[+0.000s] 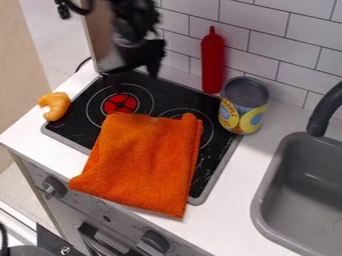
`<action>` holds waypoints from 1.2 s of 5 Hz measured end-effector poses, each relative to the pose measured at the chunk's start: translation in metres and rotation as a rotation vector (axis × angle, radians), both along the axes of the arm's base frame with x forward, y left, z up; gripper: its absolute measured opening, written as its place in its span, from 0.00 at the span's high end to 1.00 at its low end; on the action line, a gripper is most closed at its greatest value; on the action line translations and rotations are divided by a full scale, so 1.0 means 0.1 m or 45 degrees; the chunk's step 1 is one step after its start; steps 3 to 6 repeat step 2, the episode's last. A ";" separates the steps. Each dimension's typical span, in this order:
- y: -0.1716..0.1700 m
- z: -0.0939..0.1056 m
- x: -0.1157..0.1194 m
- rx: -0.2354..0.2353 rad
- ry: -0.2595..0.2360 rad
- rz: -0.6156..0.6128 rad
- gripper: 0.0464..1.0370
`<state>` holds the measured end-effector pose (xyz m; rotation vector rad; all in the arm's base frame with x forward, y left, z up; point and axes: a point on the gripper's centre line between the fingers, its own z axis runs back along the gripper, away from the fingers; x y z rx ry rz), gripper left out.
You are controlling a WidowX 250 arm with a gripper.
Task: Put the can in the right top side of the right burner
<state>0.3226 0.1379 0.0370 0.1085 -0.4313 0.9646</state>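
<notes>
In the camera view, the black pincer [133, 71] hung over the rear left part of the black cooktop [78, 127], with the arm coming down from the top edge. It was too blurred to tell whether the pincer stood apart or together. The can [242, 107], with a yellow and blue label and a grey top, stood upright at the cooktop's rear right corner, well apart from the pincer. It was just beside the right burner [212, 134], on its right and toward the back. A folded orange cloth [143, 160] lay across the middle of the cooktop, covering part of the right burner and reaching over the front edge. The left burner [120, 103] showed a red centre behind the cloth. A red bottle [212, 65] with a narrow tip stood upright at the back, near the can and in front of the white tiled wall [257, 22]. A curved, light orange toy [55, 106] lay at the cooktop's left edge. To the right, a grey sink [264, 200] was set into the white surface [250, 172], with a black faucet [325, 107] above it. Dark knobs [55, 186] were on the front panel below.
</notes>
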 end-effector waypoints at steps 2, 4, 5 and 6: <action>0.35 0.24 -0.18 -0.081 0.159 -0.504 0.04; 0.35 0.24 -0.18 -0.081 0.159 -0.504 0.04; 0.35 0.24 -0.18 -0.081 0.159 -0.504 0.04; 0.35 0.24 -0.18 -0.081 0.159 -0.504 0.04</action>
